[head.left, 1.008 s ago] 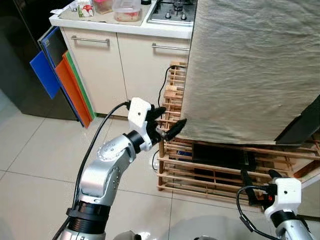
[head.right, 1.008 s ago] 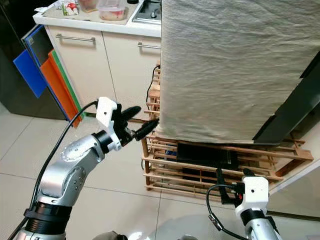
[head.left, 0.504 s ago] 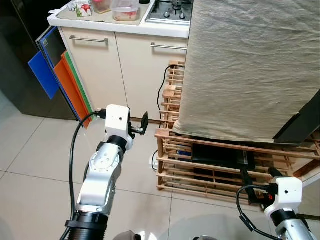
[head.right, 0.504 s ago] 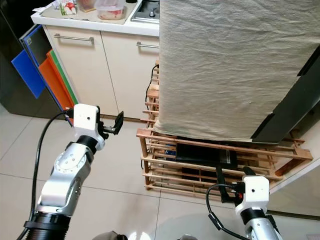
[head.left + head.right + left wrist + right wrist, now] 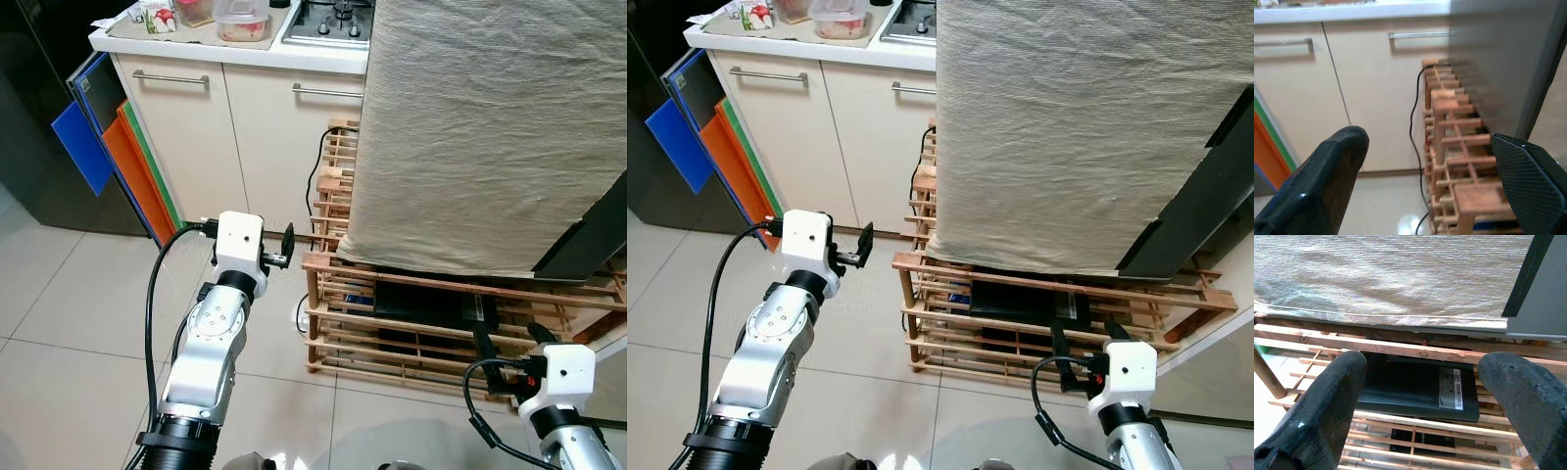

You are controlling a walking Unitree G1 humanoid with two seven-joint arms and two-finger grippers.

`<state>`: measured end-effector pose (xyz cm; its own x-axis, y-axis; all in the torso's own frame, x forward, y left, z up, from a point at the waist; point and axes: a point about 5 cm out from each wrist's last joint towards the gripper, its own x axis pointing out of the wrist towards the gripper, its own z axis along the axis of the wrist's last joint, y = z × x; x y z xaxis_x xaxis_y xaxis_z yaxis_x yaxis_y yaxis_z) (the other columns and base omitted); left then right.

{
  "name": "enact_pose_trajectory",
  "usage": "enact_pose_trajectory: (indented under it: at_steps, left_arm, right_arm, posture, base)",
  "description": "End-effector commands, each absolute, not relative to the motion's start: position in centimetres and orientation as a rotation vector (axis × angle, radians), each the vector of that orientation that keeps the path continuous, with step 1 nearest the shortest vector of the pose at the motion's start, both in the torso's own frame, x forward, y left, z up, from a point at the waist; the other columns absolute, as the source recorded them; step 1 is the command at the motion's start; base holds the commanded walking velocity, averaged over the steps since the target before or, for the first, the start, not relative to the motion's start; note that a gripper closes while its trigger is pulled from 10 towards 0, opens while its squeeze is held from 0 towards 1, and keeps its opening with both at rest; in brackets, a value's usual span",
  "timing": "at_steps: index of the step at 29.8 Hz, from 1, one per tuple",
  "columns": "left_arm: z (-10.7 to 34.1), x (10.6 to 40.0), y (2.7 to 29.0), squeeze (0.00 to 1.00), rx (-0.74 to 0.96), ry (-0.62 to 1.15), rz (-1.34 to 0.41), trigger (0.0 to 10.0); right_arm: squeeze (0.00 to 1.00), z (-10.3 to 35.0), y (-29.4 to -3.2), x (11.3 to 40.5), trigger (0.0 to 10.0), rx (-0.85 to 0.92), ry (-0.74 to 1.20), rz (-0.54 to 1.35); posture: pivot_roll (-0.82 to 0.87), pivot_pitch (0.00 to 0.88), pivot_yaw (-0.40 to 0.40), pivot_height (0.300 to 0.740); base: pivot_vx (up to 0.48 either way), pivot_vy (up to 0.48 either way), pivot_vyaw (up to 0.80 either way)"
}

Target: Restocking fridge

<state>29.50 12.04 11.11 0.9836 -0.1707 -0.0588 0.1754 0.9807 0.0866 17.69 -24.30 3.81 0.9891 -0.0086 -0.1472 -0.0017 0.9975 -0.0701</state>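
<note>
The left end effector (image 5: 286,247) was raised in front of the cupboards, fingers spread wide and empty, aimed at them toward 12 o'clock, the wooden rack (image 5: 411,323) to its right. The right end effector (image 5: 487,351) hung low at 5 o'clock, also wide and empty, facing a black device (image 5: 1420,389) on the rack's shelf. A beige cloth (image 5: 490,127) draped the big block above the rack. At 11 o'clock, food containers (image 5: 245,20) stood on the counter (image 5: 196,44), colored boards (image 5: 118,157) leaning beside the dark fridge (image 5: 29,127) at 10 o'clock
</note>
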Motion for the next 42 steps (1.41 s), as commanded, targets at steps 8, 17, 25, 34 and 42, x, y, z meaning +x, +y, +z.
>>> enact_pose_trajectory:
  at_steps: [8, 17, 25, 34, 42]
  left_arm:
    - [10.9, 29.9, 11.6, 0.0, 0.096, 0.051, -0.195, 10.0]
    - [11.3, 30.6, 11.2, 0.0, 0.09, 0.033, -0.198, 10.0]
    - [13.6, 33.3, 10.2, 0.0, 0.046, 0.006, -0.367, 10.0]
    - [16.2, 36.3, 10.0, 0.0, 0.046, 0.013, -0.54, 10.0]
    - [18.0, 38.0, 9.0, 0.0, -0.086, 0.047, -0.742, 10.0]
  right_arm:
    - [0.0, 3.5, -24.4, 17.6, 10.0, -0.063, 0.15, -0.004]
    - [0.0, 3.4, -24.4, 17.7, 10.0, -0.062, 0.14, -0.001]
    - [0.0, 3.5, -24.3, 17.7, 10.0, -0.06, 0.135, 0.007]
    - [0.0, 3.5, -24.2, 17.7, 10.0, -0.053, 0.131, 0.012]
    - [0.0, 3.6, -24.0, 17.7, 10.0, -0.033, 0.129, 0.043]
  posture:
    - [-0.09, 0.03, 0.034, 0.74]
    - [-0.09, 0.018, 0.034, 0.74]
    - [-0.09, 0.018, 0.027, 0.74]
    - [-0.11, 0.03, 0.034, 0.74]
    - [-0.13, 0.039, 0.037, 0.74]
  base:
    - [0.0, 0.0, 0.0]
    - [0.0, 0.0, 0.0]
    - [0.0, 0.0, 0.0]
    - [0.0, 0.0, 0.0]
    - [0.0, 0.0, 0.0]
